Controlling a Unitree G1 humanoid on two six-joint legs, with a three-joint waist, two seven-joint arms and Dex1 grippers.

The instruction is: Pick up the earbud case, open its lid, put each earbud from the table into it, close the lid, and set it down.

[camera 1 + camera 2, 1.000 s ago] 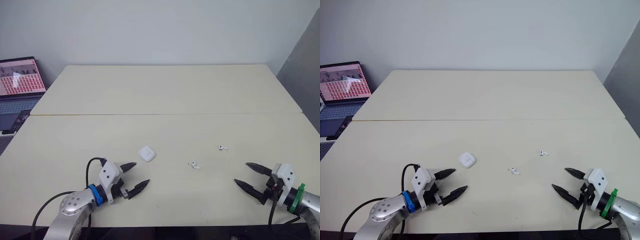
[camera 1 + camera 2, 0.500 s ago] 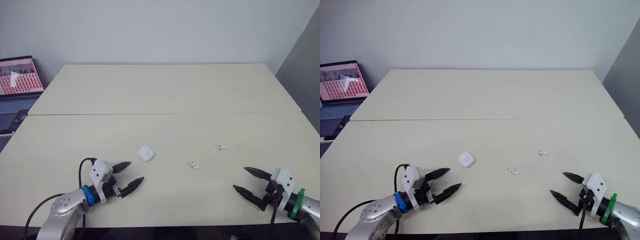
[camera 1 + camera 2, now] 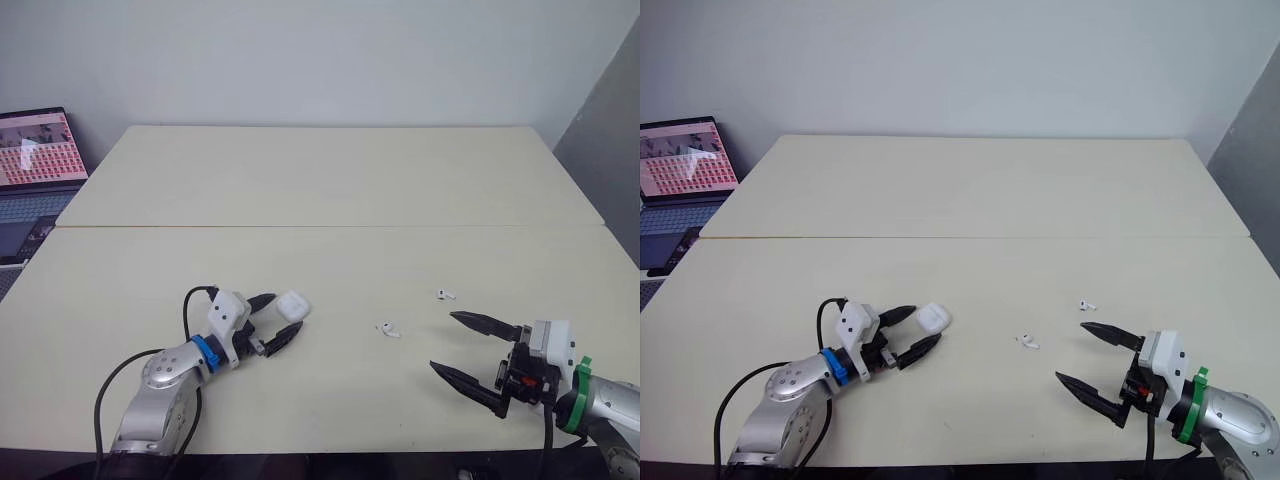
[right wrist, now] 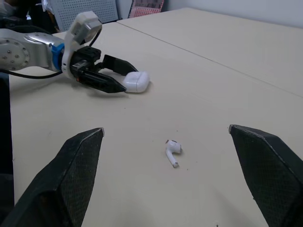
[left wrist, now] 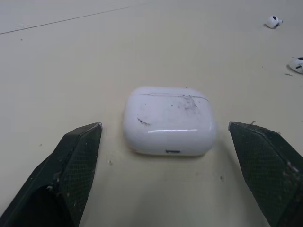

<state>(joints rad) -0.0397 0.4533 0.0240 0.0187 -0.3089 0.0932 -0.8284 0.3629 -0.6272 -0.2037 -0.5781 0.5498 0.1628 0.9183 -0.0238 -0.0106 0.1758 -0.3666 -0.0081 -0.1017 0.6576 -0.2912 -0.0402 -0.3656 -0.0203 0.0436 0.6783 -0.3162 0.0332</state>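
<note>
- Now the small white rounded plastic earbud case [image 5: 168, 120] lies flat on the pale cream table [image 3: 330, 190], lid apparently shut. It sits squarely between the left gripper's [image 3: 926, 325] two black fingers, which are spread wide and touch neither side of it.
- Half a second ago those jaws hung short of the case; the arm has since pushed forward to bracket it. I judge the approach done and the squeeze next, with the pick-up itself not yet begun.
- The right gripper [image 3: 442, 341] has also swung inward. Its jaws are parted wide and empty, aimed at the nearer white stemmed earbud [image 4: 172, 149], which lies ahead of the fingertips and apart from them.
- The second white earbud [image 3: 445, 294] rests near one right fingertip, not touching it.
- Nothing stands between either pair of jaws and its target; the open laptop [image 3: 35, 160] sits well away from the left jaws.
- The case looks smooth and rounded, so an off-centre pinch could squirt it forward.
</note>
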